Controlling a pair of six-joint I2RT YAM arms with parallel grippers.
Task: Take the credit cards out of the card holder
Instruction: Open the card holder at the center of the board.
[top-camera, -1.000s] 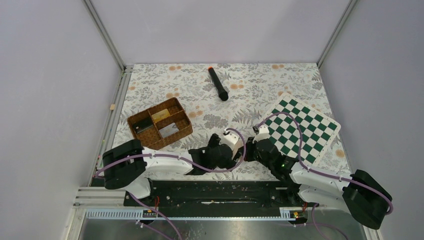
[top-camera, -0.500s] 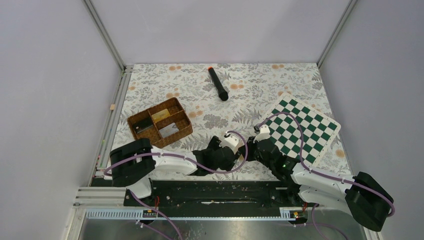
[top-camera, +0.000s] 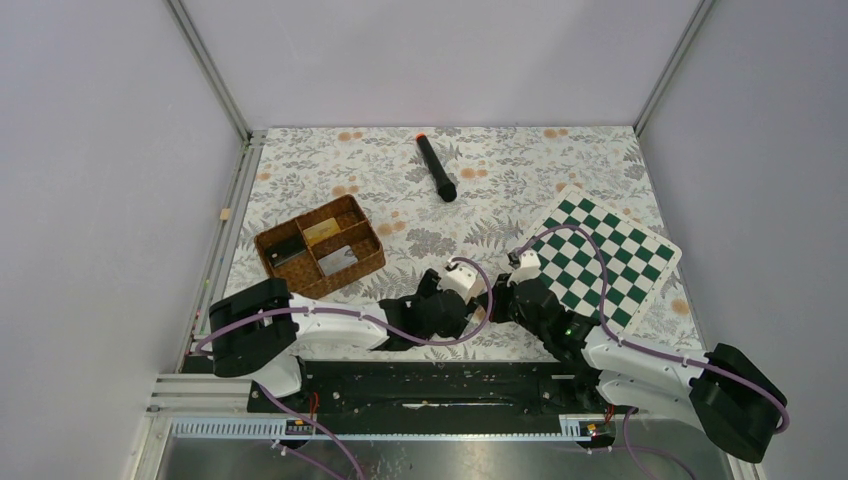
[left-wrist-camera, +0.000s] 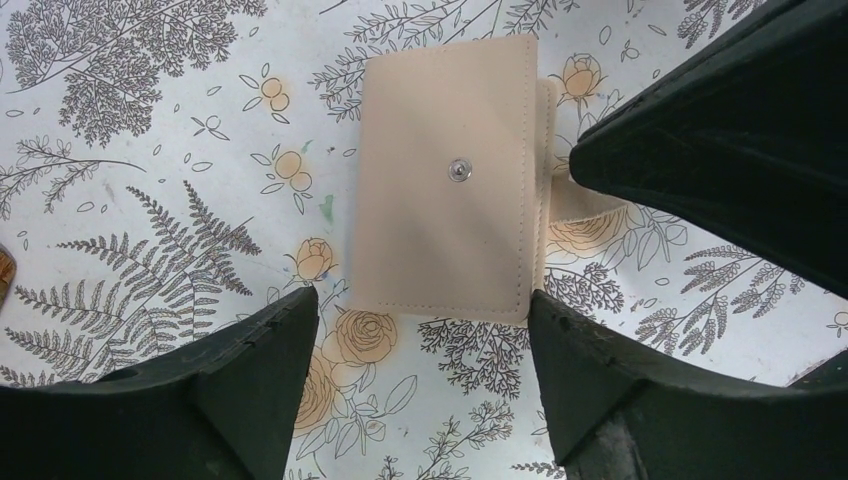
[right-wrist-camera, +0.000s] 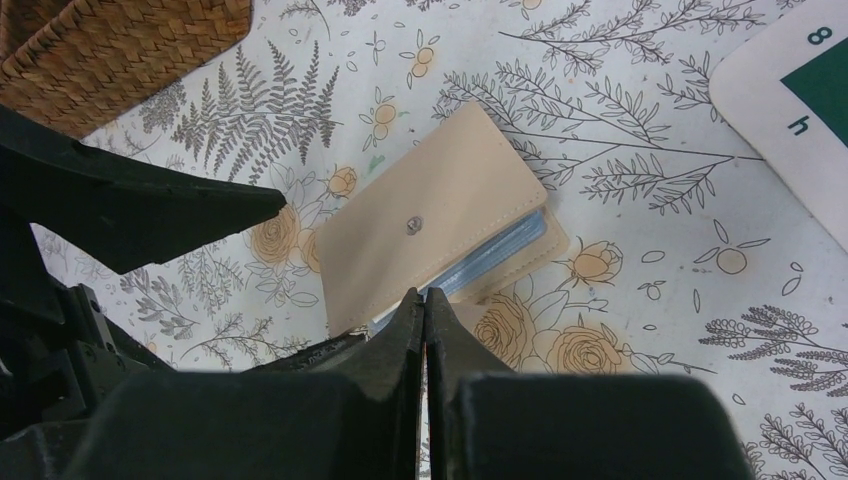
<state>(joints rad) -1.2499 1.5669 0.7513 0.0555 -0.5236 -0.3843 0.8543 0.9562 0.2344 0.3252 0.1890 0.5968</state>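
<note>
The card holder (left-wrist-camera: 445, 180) is a flat tan sleeve with a metal snap, held up off the floral table. A light blue credit card (right-wrist-camera: 500, 250) shows as a thin edge in its open side. My left gripper (left-wrist-camera: 422, 305) hangs above it, open, with a finger (left-wrist-camera: 270, 350) on each side of the holder's near edge and nothing between them. My right gripper (right-wrist-camera: 424, 300) is shut, its tips against the holder's open edge where the blue card shows. I cannot tell whether it pinches a card. In the top view both grippers (top-camera: 470, 300) (top-camera: 497, 293) meet and hide the holder.
A brown woven partitioned basket (top-camera: 285, 270) (right-wrist-camera: 120, 50) with flat items inside stands left of the grippers. The green-white chequered board (top-camera: 600, 255) (right-wrist-camera: 790, 110) lies to the right. A black cylinder with an orange tip (top-camera: 436, 168) lies at the back.
My left gripper's jaws have narrowed somewhat and the left arm has shifted slightly. The right gripper has stayed shut at the holder.
</note>
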